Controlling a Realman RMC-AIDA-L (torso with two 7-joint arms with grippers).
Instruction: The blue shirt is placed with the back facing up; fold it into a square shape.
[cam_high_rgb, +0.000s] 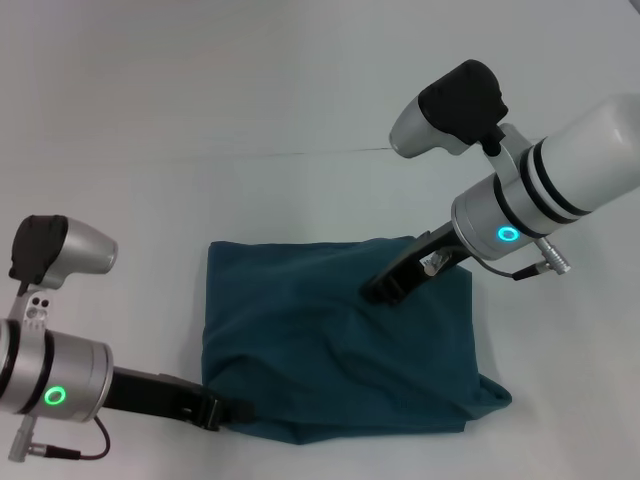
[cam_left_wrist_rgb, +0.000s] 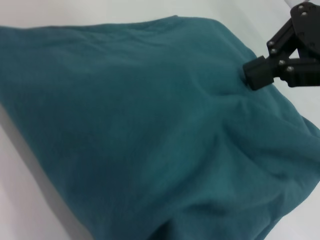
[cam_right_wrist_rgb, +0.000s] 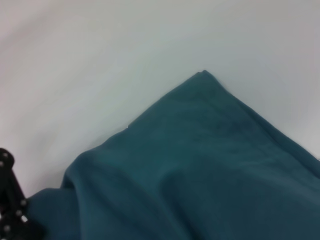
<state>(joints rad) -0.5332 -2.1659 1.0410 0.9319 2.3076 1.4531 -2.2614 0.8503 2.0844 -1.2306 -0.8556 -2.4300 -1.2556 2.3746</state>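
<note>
The blue shirt lies on the white table as a roughly square folded bundle, with a loose corner bulging at its front right. My right gripper reaches down onto the shirt's upper middle. In the left wrist view it is shut, with fabric puckered around its tip. My left gripper lies low at the shirt's front left edge, touching the cloth. The right wrist view shows the shirt's far corner and part of the left gripper.
The white table stretches all around the shirt, with a faint seam line across it behind the shirt. Nothing else stands on it.
</note>
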